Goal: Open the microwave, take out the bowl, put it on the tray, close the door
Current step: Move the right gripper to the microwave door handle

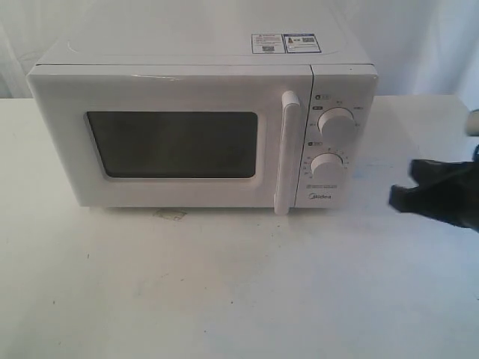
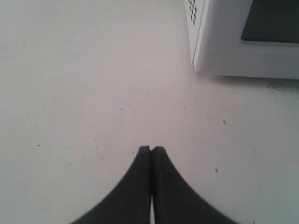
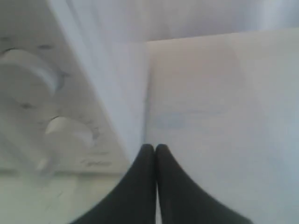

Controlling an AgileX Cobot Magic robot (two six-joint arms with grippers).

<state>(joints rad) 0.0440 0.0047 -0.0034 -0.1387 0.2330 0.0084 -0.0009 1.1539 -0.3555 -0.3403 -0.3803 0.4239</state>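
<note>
The white microwave (image 1: 202,127) stands at the back of the table with its door (image 1: 172,138) closed and the white bar handle (image 1: 286,153) upright beside two round knobs (image 1: 334,121). The bowl is hidden; the dark window shows nothing inside. No tray is in view. My right gripper (image 1: 397,187) hovers to the right of the knob panel, shut and empty; its wrist view shows the fingertips (image 3: 155,148) together near the microwave's front corner (image 3: 131,140). My left gripper (image 2: 151,149) is shut and empty over bare table, near the microwave's left corner (image 2: 196,60); it is outside the exterior view.
The white table (image 1: 224,292) spreads in front of the microwave. A small scrap or label (image 1: 170,215) lies just under the microwave's front edge. A pale object (image 1: 473,121) shows at the far right edge. White cloth hangs behind.
</note>
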